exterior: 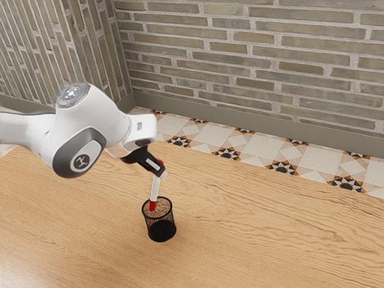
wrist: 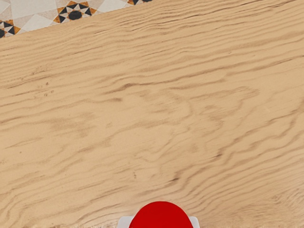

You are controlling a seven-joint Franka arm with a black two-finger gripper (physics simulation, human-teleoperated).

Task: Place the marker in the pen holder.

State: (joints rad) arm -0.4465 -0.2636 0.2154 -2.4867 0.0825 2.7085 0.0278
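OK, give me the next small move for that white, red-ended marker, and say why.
I'd probably ease the gripper down a little before letting go. It grips the upper part of the marker, whose red lower end appears at the round mouth of the black mesh pen holder, while the white barrel stands above the rim.

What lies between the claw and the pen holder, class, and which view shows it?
The marker: in the exterior view, its white barrel slants down from the claw, its red lower end at the mouth of the pen holder.
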